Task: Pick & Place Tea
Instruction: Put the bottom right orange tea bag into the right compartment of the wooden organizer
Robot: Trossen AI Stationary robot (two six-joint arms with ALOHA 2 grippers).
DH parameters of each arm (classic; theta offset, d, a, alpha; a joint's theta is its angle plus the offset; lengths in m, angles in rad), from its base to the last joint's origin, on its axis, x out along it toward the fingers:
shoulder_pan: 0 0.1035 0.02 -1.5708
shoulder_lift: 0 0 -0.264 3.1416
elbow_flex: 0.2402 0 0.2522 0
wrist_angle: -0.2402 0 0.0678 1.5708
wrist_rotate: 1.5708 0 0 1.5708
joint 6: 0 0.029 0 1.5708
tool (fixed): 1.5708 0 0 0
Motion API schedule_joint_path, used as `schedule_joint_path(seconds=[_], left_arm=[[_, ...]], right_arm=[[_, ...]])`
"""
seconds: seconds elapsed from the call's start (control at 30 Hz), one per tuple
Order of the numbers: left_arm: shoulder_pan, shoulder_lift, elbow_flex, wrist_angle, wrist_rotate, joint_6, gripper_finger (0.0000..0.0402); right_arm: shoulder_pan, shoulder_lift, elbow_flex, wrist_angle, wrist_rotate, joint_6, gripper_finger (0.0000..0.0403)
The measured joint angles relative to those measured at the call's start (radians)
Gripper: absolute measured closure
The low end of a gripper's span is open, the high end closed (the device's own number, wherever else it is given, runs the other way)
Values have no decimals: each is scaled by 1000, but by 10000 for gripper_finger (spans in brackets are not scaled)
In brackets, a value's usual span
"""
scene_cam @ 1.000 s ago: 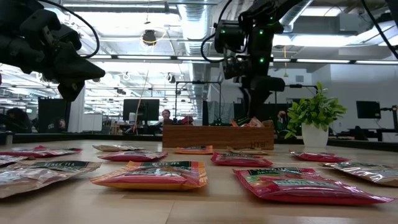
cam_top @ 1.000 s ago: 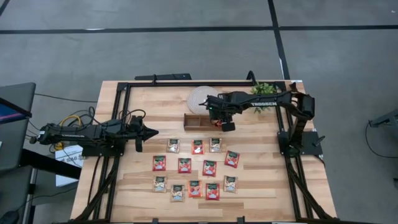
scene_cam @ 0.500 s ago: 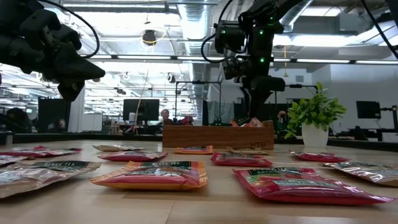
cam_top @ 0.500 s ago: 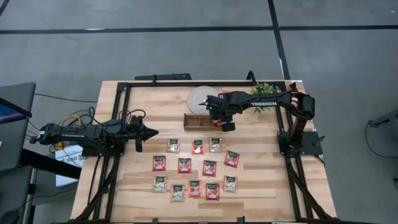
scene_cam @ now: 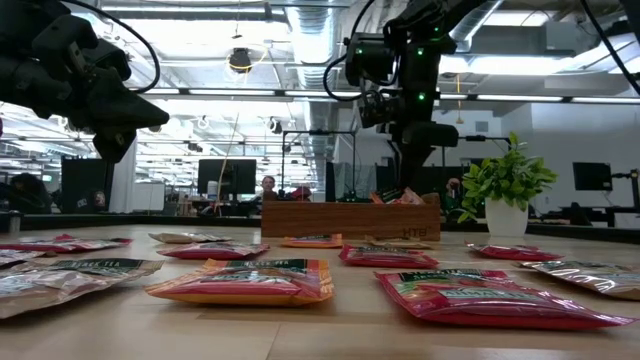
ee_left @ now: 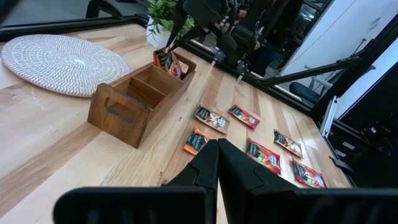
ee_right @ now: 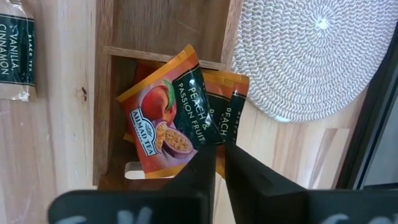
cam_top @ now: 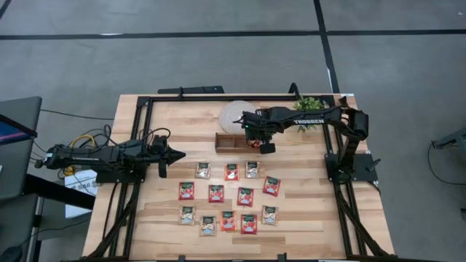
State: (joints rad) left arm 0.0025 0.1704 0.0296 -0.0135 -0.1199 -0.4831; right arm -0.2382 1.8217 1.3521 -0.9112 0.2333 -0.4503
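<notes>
The right hand [cam_top: 250, 135] hung closed and empty over the tray's [cam_top: 227, 141] right-end compartment, above orange tea sachets [ee_right: 171, 121]; the left hand [cam_top: 179, 153] waited closed at centre left.

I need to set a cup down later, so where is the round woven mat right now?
The round woven mat lies at the table's far edge in the high view, just behind the wooden tray and left of the potted plant.

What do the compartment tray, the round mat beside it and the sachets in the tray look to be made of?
Tray: wood, brown with a matte finish; grain and plain board walls show. Round mat: apparently woven cord or fibre, pale, with concentric braided rings. Peach sachets: likely printed foil or coated paper, slightly glossy, with crimped edges and creases; the exact material is not clear.
</notes>
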Motion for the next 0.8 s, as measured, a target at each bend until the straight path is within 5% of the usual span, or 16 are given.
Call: schedule_joint_path(seconds=[0.8], left_arm=[[0,0,0,0,0,-2,401]], right_arm=[[0,-2,0,-23,31,141,402]])
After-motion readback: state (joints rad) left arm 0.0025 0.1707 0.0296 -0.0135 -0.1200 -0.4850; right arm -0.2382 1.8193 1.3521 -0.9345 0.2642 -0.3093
